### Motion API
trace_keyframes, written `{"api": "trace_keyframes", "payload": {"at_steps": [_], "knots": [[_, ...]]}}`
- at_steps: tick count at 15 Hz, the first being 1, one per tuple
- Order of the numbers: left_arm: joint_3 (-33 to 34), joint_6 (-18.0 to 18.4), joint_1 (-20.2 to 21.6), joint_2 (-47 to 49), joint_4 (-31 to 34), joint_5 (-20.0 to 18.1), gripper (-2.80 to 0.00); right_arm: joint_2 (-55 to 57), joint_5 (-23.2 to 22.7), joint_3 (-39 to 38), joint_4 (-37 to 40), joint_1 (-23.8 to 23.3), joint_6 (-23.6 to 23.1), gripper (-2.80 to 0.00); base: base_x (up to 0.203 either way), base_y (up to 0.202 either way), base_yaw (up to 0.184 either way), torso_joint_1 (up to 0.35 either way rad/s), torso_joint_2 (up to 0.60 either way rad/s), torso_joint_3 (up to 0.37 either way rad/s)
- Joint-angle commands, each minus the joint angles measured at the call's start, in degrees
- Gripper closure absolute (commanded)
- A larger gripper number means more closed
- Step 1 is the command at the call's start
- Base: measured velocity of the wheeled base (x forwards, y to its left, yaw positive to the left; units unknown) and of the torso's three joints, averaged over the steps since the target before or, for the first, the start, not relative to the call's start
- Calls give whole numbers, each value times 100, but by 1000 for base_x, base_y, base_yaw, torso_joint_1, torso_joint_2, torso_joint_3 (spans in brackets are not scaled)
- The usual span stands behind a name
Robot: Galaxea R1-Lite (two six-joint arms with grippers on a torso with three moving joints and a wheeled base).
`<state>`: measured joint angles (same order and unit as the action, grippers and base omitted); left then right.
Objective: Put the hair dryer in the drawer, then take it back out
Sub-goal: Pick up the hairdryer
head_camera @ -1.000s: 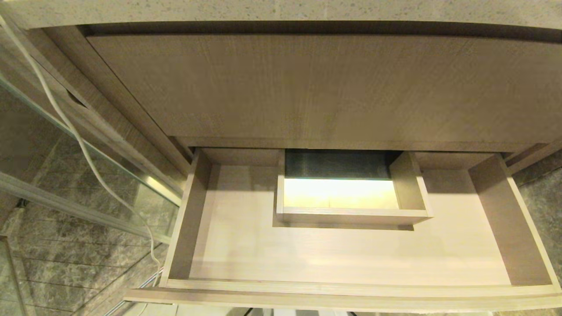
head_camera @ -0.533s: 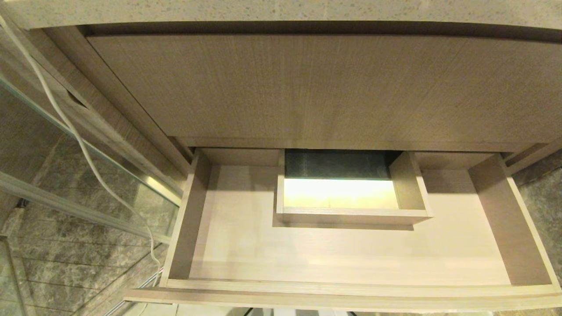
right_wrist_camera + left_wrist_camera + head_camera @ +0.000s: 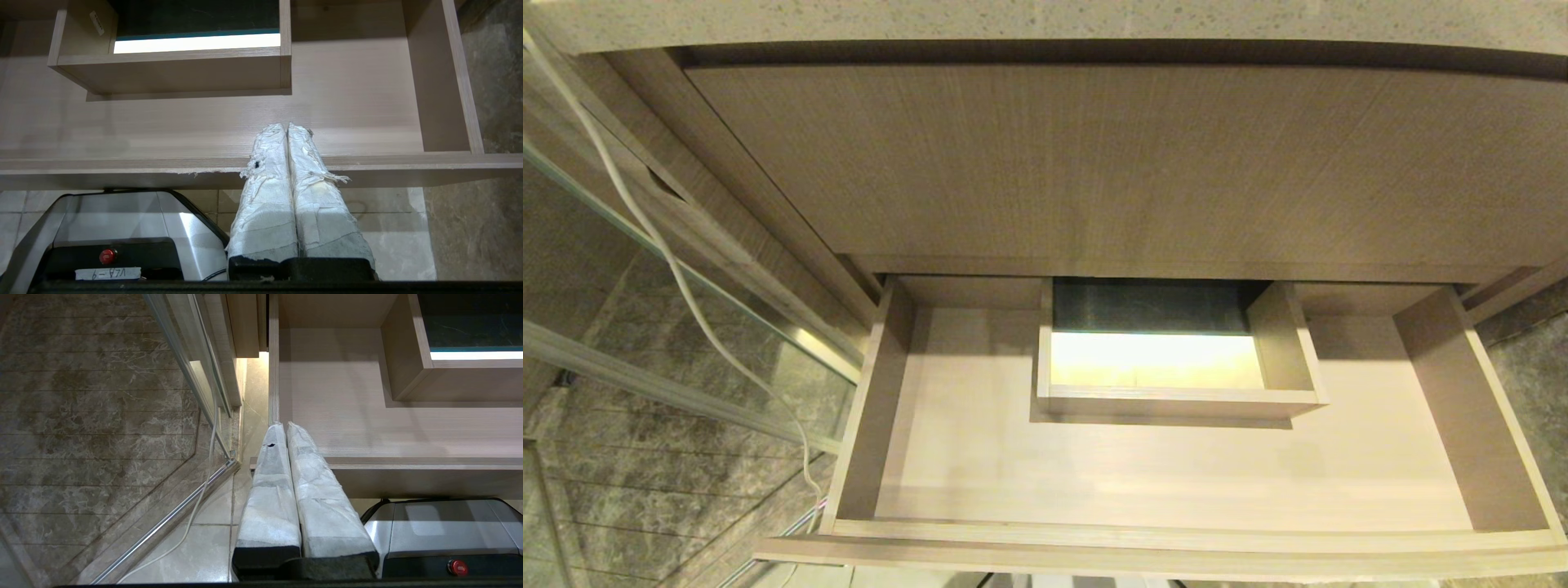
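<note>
Below the grey speckled stone tabletop (image 3: 1045,20), the wide beige wood-grain drawer (image 3: 1176,478) stands pulled out, its floor bare around the boxed cutout (image 3: 1176,400) at mid-back; no hair dryer shows in any view. My right claw (image 3: 286,127), white-wrapped fingers pressed together and holding nothing, hangs over the drawer's front edge. My left claw (image 3: 284,425), likewise closed and empty, sits by the drawer's front left corner.

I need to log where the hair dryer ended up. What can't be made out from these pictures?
- Hair dryer: in no view; the open drawer shows bare floor.
- Boxed cutout: glare in the head view washes out its inside.
- White cord: both ends cut off by the head view's edges.
</note>
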<state>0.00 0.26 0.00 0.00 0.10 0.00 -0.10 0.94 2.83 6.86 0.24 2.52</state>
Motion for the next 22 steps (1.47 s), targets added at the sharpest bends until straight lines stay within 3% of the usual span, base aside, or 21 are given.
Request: {"api": "trace_keyframes", "payload": {"at_steps": [1, 11, 15, 17, 21, 22], "knots": [[9, 0, 0, 0, -1, 0, 0, 1, -6, -10, -1, 2, -32, 0, 0, 0, 0, 0, 0, 0], [9, 0, 0, 0, -1, 0, 0, 1, -24, -19, -18, 2, -164, 0, 0, 0, 0, 0, 0, 0], [9, 0, 0, 0, -1, 0, 0, 1, -4, -12, -25, 2, 27, 0, 0, 0, 0, 0, 0, 0], [9, 0, 0, 0, -1, 0, 0, 1, 20, -28, -440, 2, 214, 0, 0, 0, 0, 0, 0, 0], [9, 0, 0, 0, -1, 0, 0, 1, 36, -46, -121, 2, 192, 0, 0, 0, 0, 0, 0, 0], [9, 0, 0, 0, -1, 0, 0, 1, 17, -46, -96, 2, 0, 0, 0, 0, 0, 0, 0, 0]]}}
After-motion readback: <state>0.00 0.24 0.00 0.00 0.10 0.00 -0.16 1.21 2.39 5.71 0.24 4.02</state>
